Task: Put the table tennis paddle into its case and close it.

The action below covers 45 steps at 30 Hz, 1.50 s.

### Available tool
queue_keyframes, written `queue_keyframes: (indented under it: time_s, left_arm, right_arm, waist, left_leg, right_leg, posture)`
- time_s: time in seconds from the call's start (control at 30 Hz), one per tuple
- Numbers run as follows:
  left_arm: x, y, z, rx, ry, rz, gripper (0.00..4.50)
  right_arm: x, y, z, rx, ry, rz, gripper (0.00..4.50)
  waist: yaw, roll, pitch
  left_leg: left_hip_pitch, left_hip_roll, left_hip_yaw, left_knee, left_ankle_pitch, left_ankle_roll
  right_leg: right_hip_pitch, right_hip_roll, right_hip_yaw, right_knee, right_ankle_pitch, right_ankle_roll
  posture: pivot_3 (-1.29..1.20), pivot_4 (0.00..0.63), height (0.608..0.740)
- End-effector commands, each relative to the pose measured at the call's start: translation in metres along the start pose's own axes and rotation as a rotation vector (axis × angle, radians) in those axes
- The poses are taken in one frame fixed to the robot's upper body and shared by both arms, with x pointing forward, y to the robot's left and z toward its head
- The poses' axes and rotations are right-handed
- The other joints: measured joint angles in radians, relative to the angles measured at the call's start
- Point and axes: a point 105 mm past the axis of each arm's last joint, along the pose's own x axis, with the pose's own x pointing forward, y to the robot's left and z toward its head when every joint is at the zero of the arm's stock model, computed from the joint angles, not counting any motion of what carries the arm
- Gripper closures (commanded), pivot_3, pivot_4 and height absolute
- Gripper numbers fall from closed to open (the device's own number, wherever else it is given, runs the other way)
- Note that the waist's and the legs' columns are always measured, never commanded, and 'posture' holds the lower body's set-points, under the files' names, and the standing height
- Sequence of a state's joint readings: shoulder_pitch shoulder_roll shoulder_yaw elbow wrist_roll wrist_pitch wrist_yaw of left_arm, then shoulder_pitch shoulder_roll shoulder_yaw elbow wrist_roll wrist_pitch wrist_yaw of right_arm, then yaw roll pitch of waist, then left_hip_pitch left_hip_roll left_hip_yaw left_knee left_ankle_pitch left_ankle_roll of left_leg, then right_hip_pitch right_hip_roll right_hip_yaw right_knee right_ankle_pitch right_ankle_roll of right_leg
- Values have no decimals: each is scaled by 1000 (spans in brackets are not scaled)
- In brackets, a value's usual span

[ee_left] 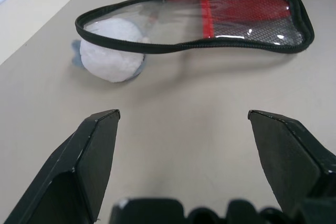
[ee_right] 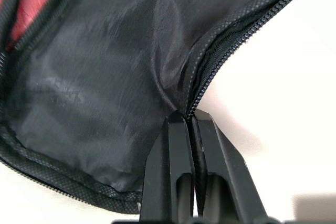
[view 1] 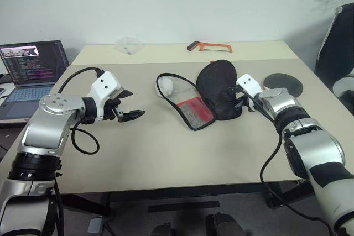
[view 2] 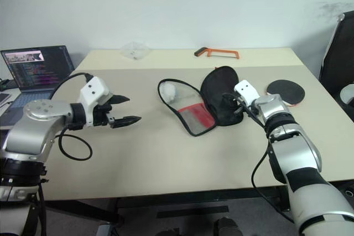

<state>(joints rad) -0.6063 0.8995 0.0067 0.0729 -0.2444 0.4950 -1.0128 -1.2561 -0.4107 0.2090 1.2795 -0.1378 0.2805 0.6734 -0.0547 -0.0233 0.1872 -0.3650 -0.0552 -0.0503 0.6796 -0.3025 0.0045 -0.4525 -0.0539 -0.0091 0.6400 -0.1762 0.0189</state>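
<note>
Pinching hard, the right gripper [ee_right: 190, 116] has its two black fingers pressed together on the case's [view 1: 218, 89] zipped black edge, at centre right of the head views. Its forearm reaches in from the lower right, angled slightly down. The right wrist view shows the zip teeth running up from the fingertips. Over at centre left, the left gripper [view 1: 128, 105] hovers spread wide and empty above the table [view 1: 166, 153]. Its wrist view shows the white plush toy beside the clear and red flap. The paddle [view 2: 285, 89] lies at right, just beyond the right gripper.
</note>
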Motion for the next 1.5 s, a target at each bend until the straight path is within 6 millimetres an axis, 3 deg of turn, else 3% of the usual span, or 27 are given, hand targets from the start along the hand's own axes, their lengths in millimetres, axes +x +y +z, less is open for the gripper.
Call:
queue_keyframes:
  time_s: [0.03,0.1,0.27,0.43,0.5,0.57,0.67,0.73,0.9,1.0,1.47,1.5]
  left_arm:
    - [-10,4,12,44,-26,36,199]
    - [-10,4,12,43,-27,36,199]
    - [-9,4,12,39,-28,29,199]
    - [-9,6,12,37,-30,26,199]
    - [-8,6,12,36,-30,24,199]
    - [-6,4,12,34,-33,16,199]
    - [-1,1,13,33,-43,0,199]
    - [2,0,14,35,-47,-4,199]
    - [6,-1,18,39,-59,-15,199]
    - [6,-2,18,40,-60,-16,199]
    - [1,-9,17,34,-53,-11,199]
    - [0,-9,17,33,-51,-9,199]
  right_arm:
    - [-6,-7,18,12,-66,-26,4288]
    - [-8,-11,20,0,-72,-41,3909]
    - [-23,-26,43,17,-141,-69,2233]
    - [-55,-46,74,56,-235,-75,495]
    - [-69,-63,78,129,-265,-159,49]
    - [-76,-85,65,250,-261,-321,49]
    - [-76,-106,28,457,-215,-520,49]
    - [-71,-109,-2,563,-121,-628,49]
    - [-55,-94,-30,723,-18,-671,49]
    - [-47,-85,-30,810,-30,-636,49]
    - [-31,-68,-41,868,6,-722,49]
    - [-30,-66,-42,878,8,-724,210]
  waist:
    - [0,0,0]
    - [0,0,0]
    - [0,0,0]
    - [1,0,0]
    - [4,0,0]
    - [5,0,0]
    - [9,0,0]
    - [12,0,0]
    - [5,0,0]
    - [2,0,0]
    - [1,0,0]
    - [1,0,0]
  left_leg:
    - [0,0,0,0,0,0]
    - [0,0,0,0,0,0]
    - [0,0,0,0,0,0]
    - [0,0,0,0,0,0]
    - [-1,0,0,0,0,0]
    - [-1,0,-1,0,0,0]
    - [-1,0,0,0,0,0]
    - [-1,0,0,0,0,0]
    - [-1,0,2,-1,0,0]
    - [-1,0,3,-1,0,1]
    - [-1,0,2,-1,0,1]
    - [-1,0,2,0,0,2]
  right_leg:
    - [0,0,0,0,0,0]
    - [0,0,0,0,0,0]
    - [0,0,0,0,0,0]
    - [-1,0,0,0,0,0]
    - [-1,0,-1,0,0,0]
    - [-1,0,-1,0,0,0]
    - [-1,-1,0,0,0,0]
    - [0,-1,0,0,0,-1]
    - [-1,-1,2,1,0,-1]
    - [-1,-1,2,1,0,-1]
    - [0,0,1,1,0,-1]
    - [0,0,1,1,0,-1]
  posture:
    - [0,150,740]
    - [0,150,740]
    - [0,150,740]
    - [0,150,740]
    - [0,150,740]
    - [0,150,740]
    - [0,150,740]
    - [0,150,740]
    - [0,150,740]
    - [0,150,740]
    - [0,150,740]
    - [0,150,740]
